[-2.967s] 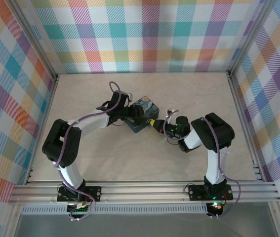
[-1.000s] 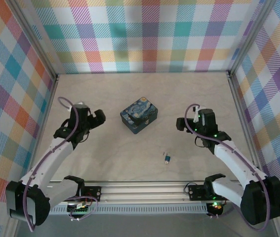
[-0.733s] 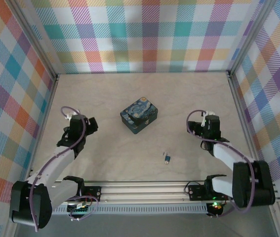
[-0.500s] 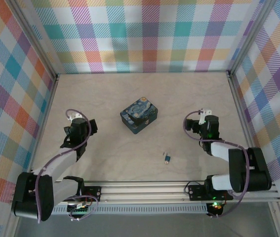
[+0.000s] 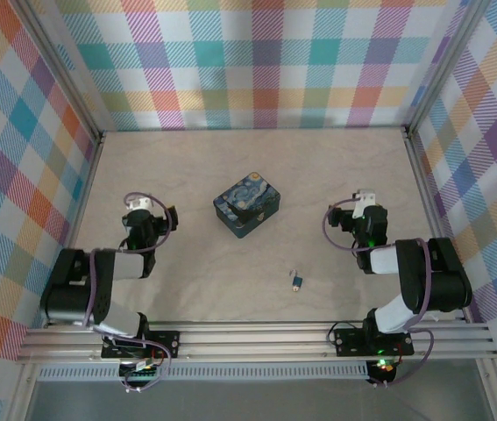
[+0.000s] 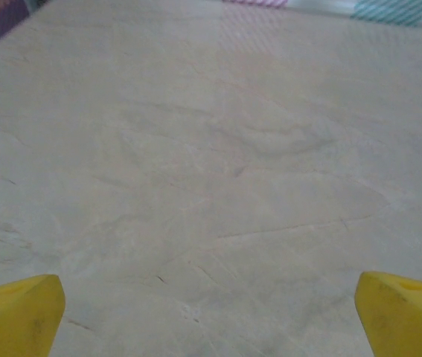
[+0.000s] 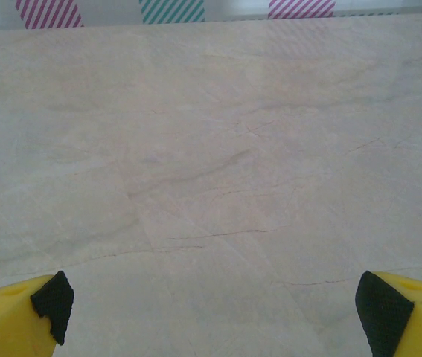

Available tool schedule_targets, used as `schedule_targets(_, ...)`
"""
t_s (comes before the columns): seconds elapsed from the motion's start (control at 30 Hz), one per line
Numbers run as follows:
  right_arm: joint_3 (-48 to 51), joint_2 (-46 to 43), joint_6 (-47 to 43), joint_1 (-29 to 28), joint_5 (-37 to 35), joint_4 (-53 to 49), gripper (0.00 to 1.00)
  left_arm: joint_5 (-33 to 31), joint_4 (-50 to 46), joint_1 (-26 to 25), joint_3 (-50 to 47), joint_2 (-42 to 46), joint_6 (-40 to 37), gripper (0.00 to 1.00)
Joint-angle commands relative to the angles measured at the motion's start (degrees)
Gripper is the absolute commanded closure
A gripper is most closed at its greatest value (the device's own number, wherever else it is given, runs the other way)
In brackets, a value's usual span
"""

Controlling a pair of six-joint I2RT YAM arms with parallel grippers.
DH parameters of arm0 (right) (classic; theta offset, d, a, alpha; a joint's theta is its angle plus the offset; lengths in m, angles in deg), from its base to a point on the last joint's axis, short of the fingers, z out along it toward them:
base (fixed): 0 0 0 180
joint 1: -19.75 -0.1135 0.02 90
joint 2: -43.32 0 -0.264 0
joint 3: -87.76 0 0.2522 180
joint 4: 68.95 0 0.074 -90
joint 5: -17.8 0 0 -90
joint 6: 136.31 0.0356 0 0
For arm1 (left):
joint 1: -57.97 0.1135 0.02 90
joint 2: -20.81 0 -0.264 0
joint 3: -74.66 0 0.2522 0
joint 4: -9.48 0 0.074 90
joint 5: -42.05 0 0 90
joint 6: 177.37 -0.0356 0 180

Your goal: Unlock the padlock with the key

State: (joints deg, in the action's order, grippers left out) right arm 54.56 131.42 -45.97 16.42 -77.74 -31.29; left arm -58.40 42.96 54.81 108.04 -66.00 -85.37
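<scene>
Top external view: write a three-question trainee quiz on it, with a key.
1. True or false: the padlock lies on top of the painted box.
2. Pick one. The left tool is: A) open and holding nothing; B) shut on the key; C) shut on the padlock.
3. In a word or two: which arm's tool is the padlock nearer to?

Key: 1 false, it lies on the table, apart from the box; 2 A; 3 the right tool.
</scene>
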Motion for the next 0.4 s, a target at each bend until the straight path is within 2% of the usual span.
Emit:
schedule_targets(0.0,-0.9,-0.2,-0.9,0.3,0.8,2.3,0.0,3.8,2.9,0.8,1.5,-1.6,-1.1,0.0)
schedule_targets(0.1,-0.9,-0.2,-1.3,0.3,1.9,2.5,0.0,5.6,-0.1,0.6,3.9,-2.7,-2.0,0.0)
schedule_targets(0.37,-2.1,-0.2,-0.9,0.3,0.5,0.1,0.0,5.3,0.3,0.5,3.8,-2.8,-2.0,0.0)
